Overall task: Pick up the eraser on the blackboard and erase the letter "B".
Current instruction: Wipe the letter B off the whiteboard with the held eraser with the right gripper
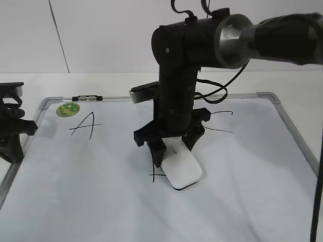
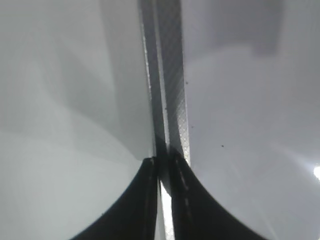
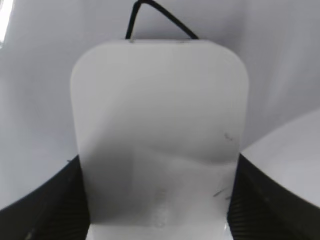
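Observation:
My right gripper [image 1: 171, 146] is shut on the white eraser [image 1: 180, 167], which tilts down onto the whiteboard [image 1: 242, 191] over the letter "B". Only a few black strokes of the "B" [image 1: 155, 171] show at the eraser's left edge. In the right wrist view the eraser [image 3: 160, 125] fills the space between the jaws [image 3: 157, 200], with a black stroke of the "B" [image 3: 155, 15] beyond its far end. My left gripper [image 1: 10, 136] rests at the board's left edge; its fingers [image 2: 162, 170] are closed together over the grey frame [image 2: 167, 100].
The letter "A" [image 1: 87, 125] and a round green sticker [image 1: 68, 109] are at the board's upper left. Strokes of another letter [image 1: 219, 123] show right of the arm. A marker [image 1: 87, 98] lies on the top frame. The right arm [image 1: 212, 40] reaches over the board.

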`<action>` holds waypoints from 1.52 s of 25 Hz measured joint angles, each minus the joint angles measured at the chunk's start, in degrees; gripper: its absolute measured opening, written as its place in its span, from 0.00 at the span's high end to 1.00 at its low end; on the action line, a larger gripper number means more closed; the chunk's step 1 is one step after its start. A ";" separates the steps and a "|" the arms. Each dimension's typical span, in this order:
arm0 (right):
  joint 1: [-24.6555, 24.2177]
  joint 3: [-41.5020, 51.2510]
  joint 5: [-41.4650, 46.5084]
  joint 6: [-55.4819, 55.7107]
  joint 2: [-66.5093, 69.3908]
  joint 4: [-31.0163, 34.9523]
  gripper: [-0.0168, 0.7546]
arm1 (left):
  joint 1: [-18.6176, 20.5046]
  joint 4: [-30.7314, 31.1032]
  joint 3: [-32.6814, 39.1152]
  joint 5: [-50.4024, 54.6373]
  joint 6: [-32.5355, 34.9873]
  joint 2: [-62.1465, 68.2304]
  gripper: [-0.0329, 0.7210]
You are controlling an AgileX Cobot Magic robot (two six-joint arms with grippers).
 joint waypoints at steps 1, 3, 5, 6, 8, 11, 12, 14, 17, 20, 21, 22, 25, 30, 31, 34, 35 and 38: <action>0.13 -0.41 0.00 -0.11 0.49 -0.11 0.26 | 0.00 0.00 0.00 -0.01 0.00 0.00 0.91; 0.13 -1.20 0.37 -0.31 1.80 -0.11 0.26 | 0.00 0.00 0.00 -0.01 0.00 0.00 0.91; 0.20 -2.33 1.45 -0.35 2.51 -0.11 0.26 | 0.00 0.00 0.00 -0.01 0.00 0.00 0.91; 0.26 -2.72 2.02 -0.35 2.96 -0.11 0.26 | 0.00 0.04 0.00 -0.01 0.00 0.00 0.91; 0.26 -3.69 2.77 -0.45 3.35 0.00 0.26 | 0.00 0.13 0.00 -0.01 0.00 0.00 0.91; 0.81 -4.57 3.72 -0.45 3.84 -0.40 0.26 | 0.00 0.13 0.00 -0.01 0.00 0.00 0.91; 1.06 -4.96 3.90 -0.45 3.98 -0.63 0.26 | 0.00 0.13 0.00 0.09 0.00 0.00 0.91; 1.71 -5.68 4.36 -0.81 4.33 -1.50 0.26 | 0.00 0.13 0.00 0.12 0.00 0.00 0.91; 2.33 -6.20 4.39 -1.29 4.55 -2.18 0.26 | 0.00 0.42 0.00 0.12 0.00 0.00 0.90; 2.47 -6.20 4.39 -1.28 4.55 -2.40 0.26 | 0.00 0.41 0.00 0.16 0.00 0.00 0.90; 2.56 -6.20 4.39 -1.28 4.55 -2.52 0.26 | 0.00 0.45 0.00 0.16 0.00 0.00 0.90; 2.56 -6.20 4.39 -1.28 4.58 -2.52 0.26 | 0.00 0.45 0.00 0.16 0.00 0.00 0.90; 2.56 -6.20 4.25 -1.28 4.58 -2.28 0.22 | 0.00 0.54 0.00 0.25 0.00 0.00 0.90; 2.91 -6.31 1.82 -1.56 5.09 -0.88 0.12 | 0.00 0.54 -0.10 0.37 0.00 0.00 0.90; 2.91 -6.31 1.67 -1.56 4.97 -0.66 0.11 | 0.00 0.54 -0.10 0.37 0.00 0.00 0.90; 2.91 -6.08 0.88 -1.56 4.30 0.01 0.11 | 0.00 0.58 -0.10 0.45 0.00 0.00 0.90; 2.93 -6.08 0.59 -1.56 4.06 0.51 0.11 | 0.00 0.58 -0.10 0.45 0.00 0.00 0.90; 3.06 -6.00 0.09 -1.70 2.03 0.72 0.11 | 0.00 0.58 -0.10 0.45 0.00 0.00 0.90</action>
